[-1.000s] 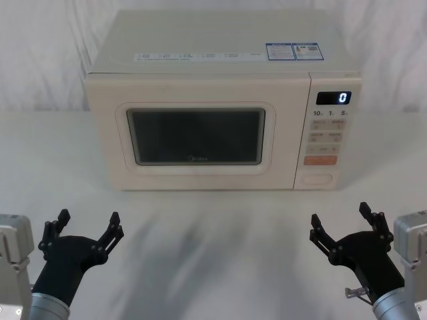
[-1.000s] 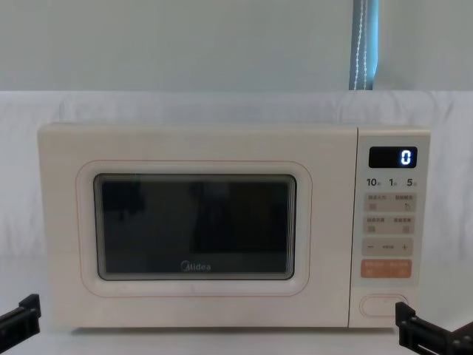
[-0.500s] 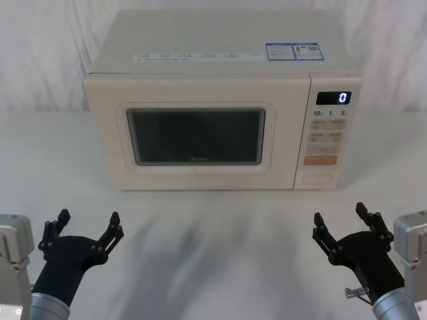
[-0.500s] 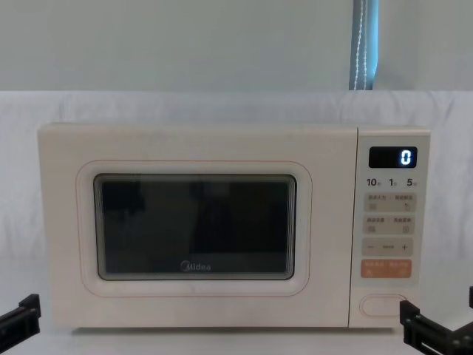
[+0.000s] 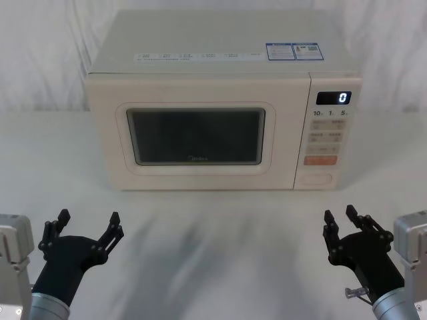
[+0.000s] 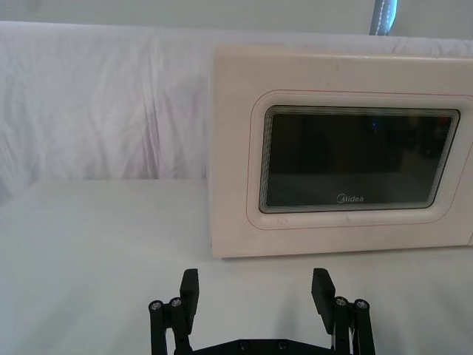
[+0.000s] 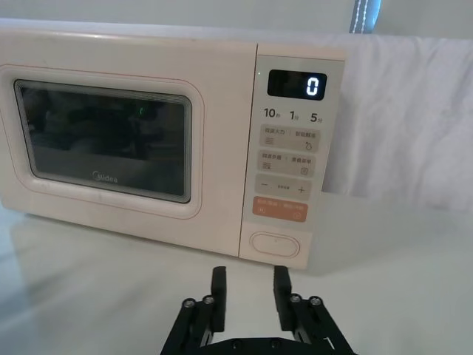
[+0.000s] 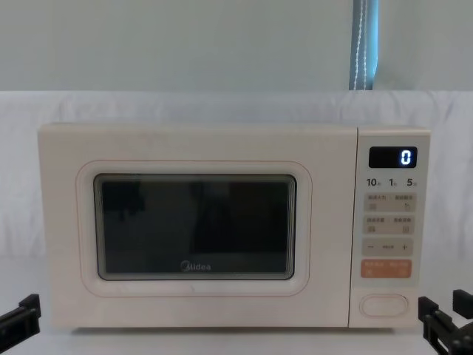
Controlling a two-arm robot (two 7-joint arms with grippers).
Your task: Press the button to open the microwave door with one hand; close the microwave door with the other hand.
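The cream microwave stands at the back of the table, and the microwave door (image 5: 193, 137) (image 8: 196, 225) (image 6: 355, 159) (image 7: 103, 140) with its dark window is closed. The button (image 5: 315, 179) (image 8: 383, 304) (image 7: 275, 242), a wide cream pill, sits at the bottom of the key panel under the orange key. My right gripper (image 5: 339, 215) (image 7: 250, 285) (image 8: 446, 307) hovers in front of the panel, well short of the button, with its fingers a narrow gap apart and nothing between them. My left gripper (image 5: 89, 219) (image 6: 256, 285) rests low at the front left, wide open and empty.
The display (image 5: 333, 98) reads 0. A white cloth (image 5: 213, 233) covers the table and the backdrop behind the microwave. Bare table lies between the grippers and the microwave front.
The right gripper's fingers have drawn much closer together and the gripper has stayed in place. The left gripper and the door have not moved.
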